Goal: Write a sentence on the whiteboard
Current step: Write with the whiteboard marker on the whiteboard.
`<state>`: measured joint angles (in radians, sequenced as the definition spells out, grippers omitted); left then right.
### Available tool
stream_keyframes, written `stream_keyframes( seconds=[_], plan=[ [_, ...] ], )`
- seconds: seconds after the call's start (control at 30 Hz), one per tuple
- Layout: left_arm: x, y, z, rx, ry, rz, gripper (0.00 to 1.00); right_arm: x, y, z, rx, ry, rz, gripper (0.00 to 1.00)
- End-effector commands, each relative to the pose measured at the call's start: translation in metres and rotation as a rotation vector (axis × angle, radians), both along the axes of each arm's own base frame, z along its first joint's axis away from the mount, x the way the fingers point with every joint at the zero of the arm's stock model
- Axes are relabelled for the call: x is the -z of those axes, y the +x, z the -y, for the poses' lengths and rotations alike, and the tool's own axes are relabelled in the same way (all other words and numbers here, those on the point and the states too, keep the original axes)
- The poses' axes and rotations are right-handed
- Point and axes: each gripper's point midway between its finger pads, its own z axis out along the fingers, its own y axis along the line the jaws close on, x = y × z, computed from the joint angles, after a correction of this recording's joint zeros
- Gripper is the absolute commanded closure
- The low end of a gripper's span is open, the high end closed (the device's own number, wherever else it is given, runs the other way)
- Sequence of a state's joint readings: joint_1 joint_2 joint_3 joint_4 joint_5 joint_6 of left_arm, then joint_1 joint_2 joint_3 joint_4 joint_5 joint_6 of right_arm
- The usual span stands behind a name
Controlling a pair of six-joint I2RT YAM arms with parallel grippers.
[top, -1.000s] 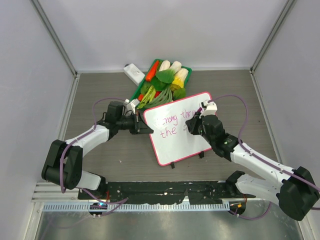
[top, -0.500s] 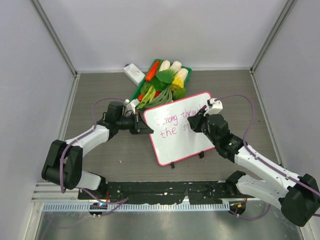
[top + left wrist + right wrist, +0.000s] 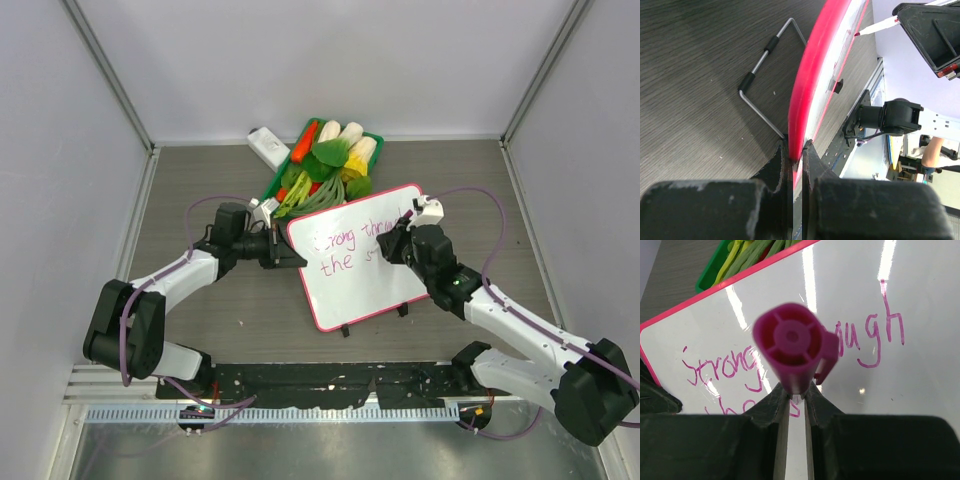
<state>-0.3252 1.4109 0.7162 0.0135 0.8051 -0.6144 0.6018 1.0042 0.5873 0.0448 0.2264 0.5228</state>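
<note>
1. Whiteboard [image 3: 352, 292] sits mid-worktop, propped on a wire stand [image 3: 763, 64] with its face tilted up toward the arms. Its long axis runs from near-left to far-right, so the written lines climb away to your right.
2. Your left end effector [image 3: 287, 251] is clamped on the board's left rim, the pink-red edge pinched between both fingers. Its job is only to brace the board.
3. Your right end effector [image 3: 402, 238] is closed on a magenta marker [image 3: 792, 342] that points down at the board. This is the nearer, writing arm, and it hangs over the second line.
4. The sentence [image 3: 345, 250] shows "Strong through" on top and roughly "the st" below. By my judgement, the letters yet to be written belong to the right of the tip, along the board's long axis.
5. In the left wrist view the tip is just beside the face. You cannot tell whether it touches.
6. Blank white lies right of and below the last letters, up to the right rim. The green basket [image 3: 714, 274] sits beyond the far-left corner, off that path.
</note>
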Motion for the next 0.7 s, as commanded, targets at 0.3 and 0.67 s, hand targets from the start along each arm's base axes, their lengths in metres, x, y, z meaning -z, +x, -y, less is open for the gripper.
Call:
stream_keyframes(
  seconds=[0.3, 0.67],
  plan=[
    [0.016, 0.02, -0.018, -0.085, 0.134, 0.072, 1.0, -0.001, 0.006, 0.009, 0.041, -0.014, 0.017, 0.98],
    [0.018, 0.02, -0.019, -0.087, 0.135, 0.067, 1.0, -0.005, 0.01, 0.02, 0.084, -0.026, 0.022, 0.99]
  ],
)
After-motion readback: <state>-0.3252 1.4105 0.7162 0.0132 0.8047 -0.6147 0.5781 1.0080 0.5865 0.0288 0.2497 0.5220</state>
